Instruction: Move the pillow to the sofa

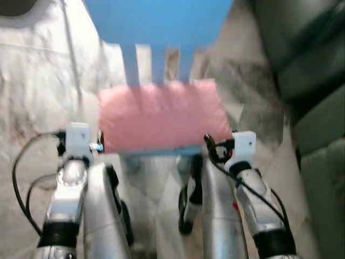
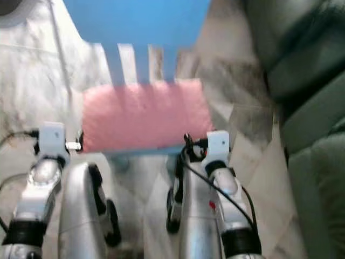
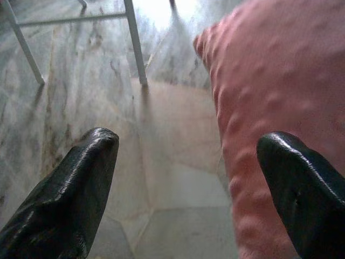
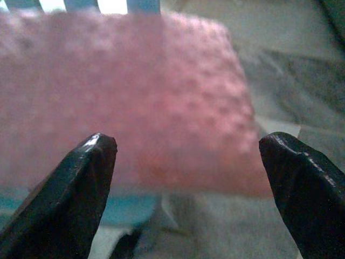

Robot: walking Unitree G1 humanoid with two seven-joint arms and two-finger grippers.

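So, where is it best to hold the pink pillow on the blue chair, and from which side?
Probably by its two short ends. The pink pillow lies flat and wide on the blue chair, too wide for one gripper. The open left gripper and open right gripper already flank it, so press inward from both sides.

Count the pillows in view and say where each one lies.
1. A pink pillow lies on the seat of the blue chair, ahead of both grippers, with the green sofa to the robot's right. The views are blurred.
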